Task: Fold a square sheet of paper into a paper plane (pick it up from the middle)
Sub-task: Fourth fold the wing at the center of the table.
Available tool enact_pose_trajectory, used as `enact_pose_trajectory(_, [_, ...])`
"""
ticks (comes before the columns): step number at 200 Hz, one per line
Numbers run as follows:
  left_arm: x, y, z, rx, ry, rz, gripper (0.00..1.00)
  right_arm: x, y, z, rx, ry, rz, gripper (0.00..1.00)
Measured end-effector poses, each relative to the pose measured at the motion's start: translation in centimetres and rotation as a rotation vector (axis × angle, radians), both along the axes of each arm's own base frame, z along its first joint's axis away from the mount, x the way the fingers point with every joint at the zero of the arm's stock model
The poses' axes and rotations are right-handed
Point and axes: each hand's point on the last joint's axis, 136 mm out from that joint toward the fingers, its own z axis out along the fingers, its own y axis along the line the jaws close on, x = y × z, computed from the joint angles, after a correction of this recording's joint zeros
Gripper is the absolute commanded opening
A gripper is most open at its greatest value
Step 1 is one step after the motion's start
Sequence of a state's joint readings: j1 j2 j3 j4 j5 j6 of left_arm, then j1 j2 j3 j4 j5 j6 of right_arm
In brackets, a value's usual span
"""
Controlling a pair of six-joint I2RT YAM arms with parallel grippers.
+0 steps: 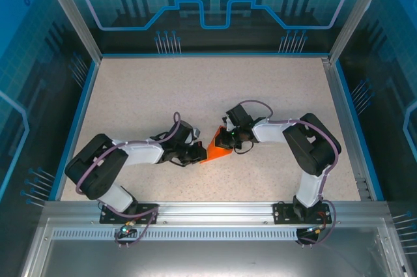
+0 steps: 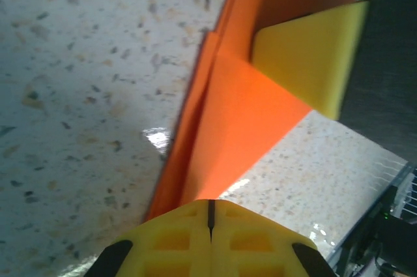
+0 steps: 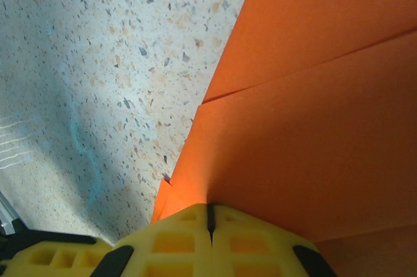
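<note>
Where your two arms meet near the middle of the table, the folded sheet of paper sits between them, a bright orange pointed shape low over the speckled surface. Your left gripper has its yellow jaws pressed together on one end of the sheet, with layered creases running away from it. Your right gripper is likewise shut, pressing down on top of the paper, and one of its fingers rests against the paper in the left wrist view.
</note>
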State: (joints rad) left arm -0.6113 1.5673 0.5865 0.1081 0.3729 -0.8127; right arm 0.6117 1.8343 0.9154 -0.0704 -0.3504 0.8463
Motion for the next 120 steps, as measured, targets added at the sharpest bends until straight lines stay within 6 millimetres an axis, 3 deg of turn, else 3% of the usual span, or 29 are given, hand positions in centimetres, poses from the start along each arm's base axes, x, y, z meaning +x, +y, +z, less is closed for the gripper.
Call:
enact_pose_trajectory(62, [0.0,0.4,-0.7,0.028,0.009,0.012,0.0,-0.2,0.0,1.1,-0.025,-0.076,0.047,0.0])
enact_pose_trajectory(94, [0.0,0.5,-0.7,0.031,0.007,0.014,0.0,-1.5,2.0,2.8,-0.001,-0.133,0.115,0.0])
enact_pose_trajectory(120, [0.1,0.5,-0.7,0.032,0.007,0.016,0.0,-2.8,2.7,2.2,0.005,-0.132,0.147,0.0])
